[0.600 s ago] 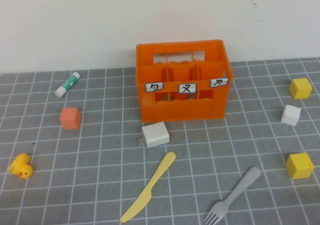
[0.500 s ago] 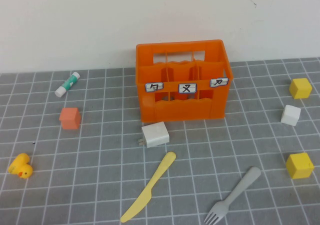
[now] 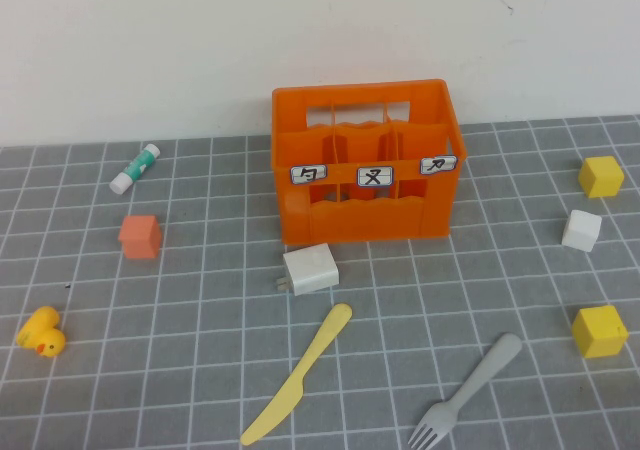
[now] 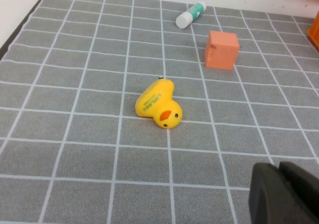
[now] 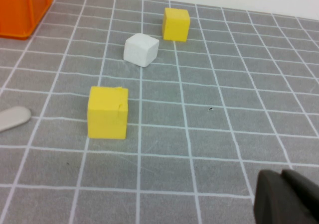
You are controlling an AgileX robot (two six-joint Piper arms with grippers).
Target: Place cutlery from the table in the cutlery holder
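The pale yellow knife (image 3: 297, 374) lies diagonally on the table (image 3: 200, 370) at the front middle. The grey fork (image 3: 468, 389) lies to its right, tines toward the front edge; its handle tip shows in the right wrist view (image 5: 12, 118). The orange cutlery holder (image 3: 365, 160) stands upright at the back middle, its three compartments empty as far as I can see. Neither arm shows in the high view. My left gripper (image 4: 279, 168) is shut and empty, low over the table's left side. My right gripper (image 5: 281, 176) is shut and empty over the right side.
A white charger block (image 3: 310, 269) lies between holder and knife. A yellow duck (image 3: 41, 332), an orange cube (image 3: 140, 236) and a green-and-white tube (image 3: 135, 168) are on the left. Two yellow cubes (image 3: 599, 331) (image 3: 600, 176) and a white cube (image 3: 581, 230) are on the right.
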